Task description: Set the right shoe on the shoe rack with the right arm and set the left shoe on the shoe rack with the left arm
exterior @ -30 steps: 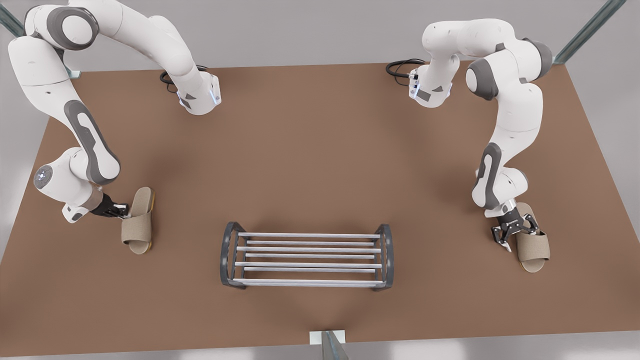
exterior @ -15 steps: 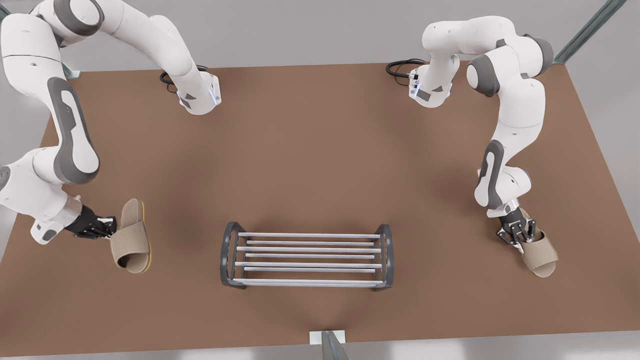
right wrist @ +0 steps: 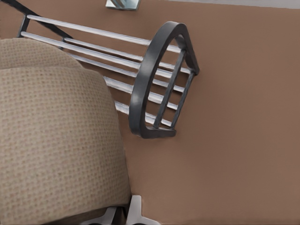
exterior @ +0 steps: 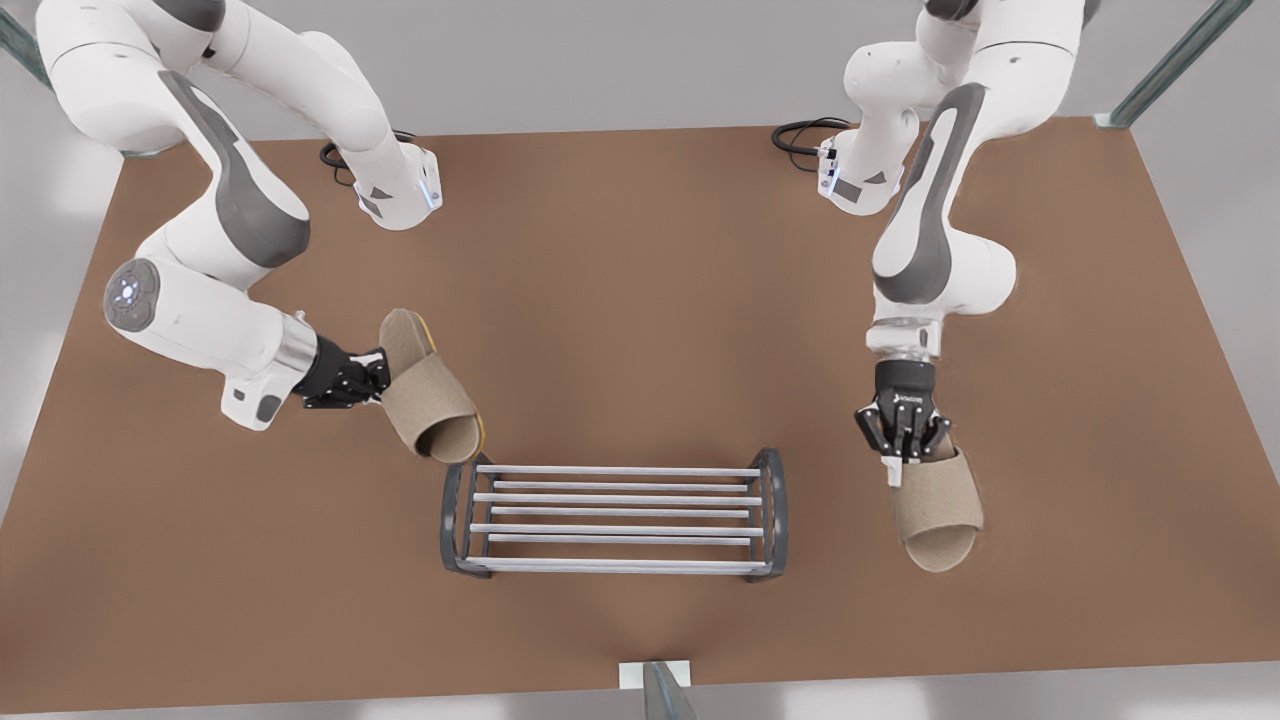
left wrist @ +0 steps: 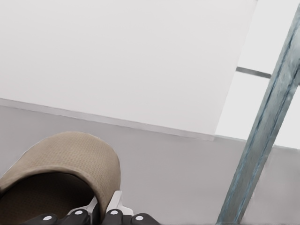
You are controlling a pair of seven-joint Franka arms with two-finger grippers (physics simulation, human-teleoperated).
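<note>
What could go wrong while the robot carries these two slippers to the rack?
1. The left tool pinches only an edge of the left beige fabric slipper, which hangs tilted, so it might swing or slip out.
2. That slipper's toe is very close to the dark grey end frame of the silver-rod shoe rack and could knock it.
3. The right tool grips the right beige fabric slipper by the rear edge of its strap, so it might land crooked.

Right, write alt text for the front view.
Flanking a shoe rack on a brown table, the left tool, on the view's left, holds the left slipper tilted; the right tool holds the right slipper, both beige.
</note>
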